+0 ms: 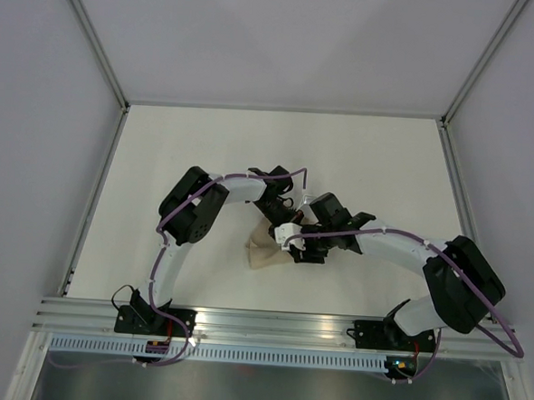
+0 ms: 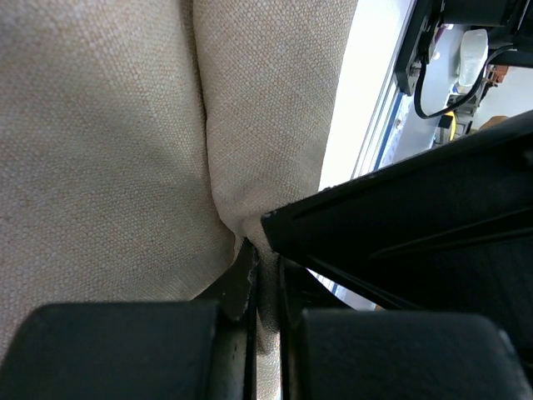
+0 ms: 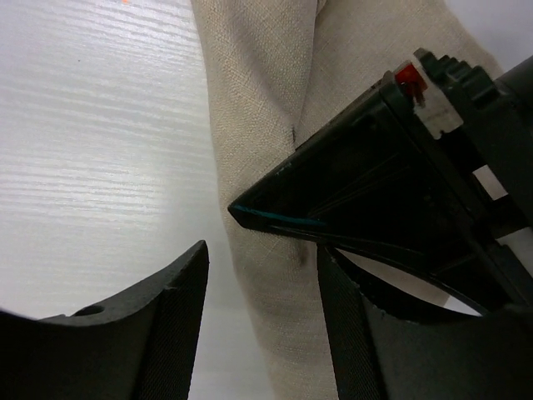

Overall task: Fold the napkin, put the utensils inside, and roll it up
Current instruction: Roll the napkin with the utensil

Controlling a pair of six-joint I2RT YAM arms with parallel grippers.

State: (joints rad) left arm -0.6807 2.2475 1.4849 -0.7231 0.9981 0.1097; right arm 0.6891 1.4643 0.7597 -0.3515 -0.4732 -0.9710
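Near the middle of the white surface (image 1: 369,161), a plain beige-tan woven cloth napkin (image 1: 265,254) bunched up, left pincer (image 2: 265,275) clamped tight on a fold of it, right pincer (image 3: 260,254) parted, straddling the cloth's edge just beside, seemingly gripping nothing

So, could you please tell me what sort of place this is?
Probably a robotics lab test cell: a white table walled by plain panels on aluminium posts, with robot arms bolted to an aluminium rail at its edge.

No readable text, labels, brands, numbers or signs in any view.
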